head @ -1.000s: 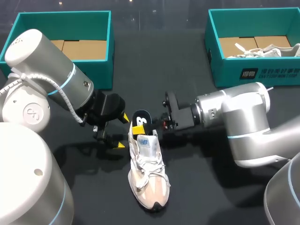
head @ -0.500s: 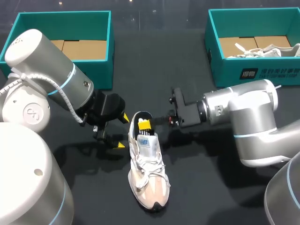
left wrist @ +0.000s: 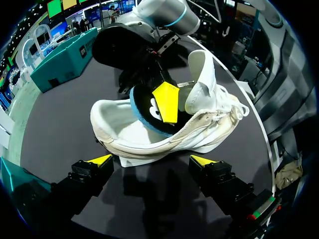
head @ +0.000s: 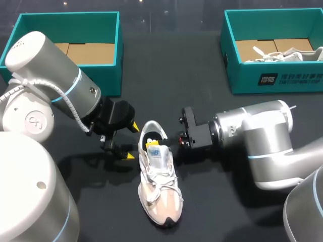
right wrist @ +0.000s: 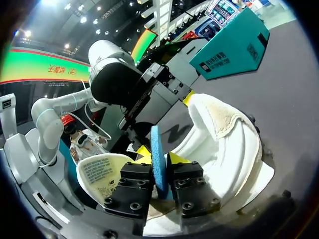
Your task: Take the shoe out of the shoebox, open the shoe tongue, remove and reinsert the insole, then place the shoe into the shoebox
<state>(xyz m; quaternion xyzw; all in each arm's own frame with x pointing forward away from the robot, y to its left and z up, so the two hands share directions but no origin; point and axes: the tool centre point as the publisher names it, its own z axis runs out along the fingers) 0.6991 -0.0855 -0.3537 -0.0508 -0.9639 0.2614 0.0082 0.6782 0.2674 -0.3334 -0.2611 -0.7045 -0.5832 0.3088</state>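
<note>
Shoe (head: 160, 184): middle of counter (head: 202, 80), unmoved.
Insole (right wrist: 158, 144): pinched in my right pincer (head: 153, 145), now sunk deeper into the heel opening than a second ago.
Left pincer (left wrist: 152, 160): spread, beside the heel, unchanged.

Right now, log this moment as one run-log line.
step: insole partly in shoe | right gripper: shut on insole | left gripper: open, beside shoe | shoe: upright on table
</note>
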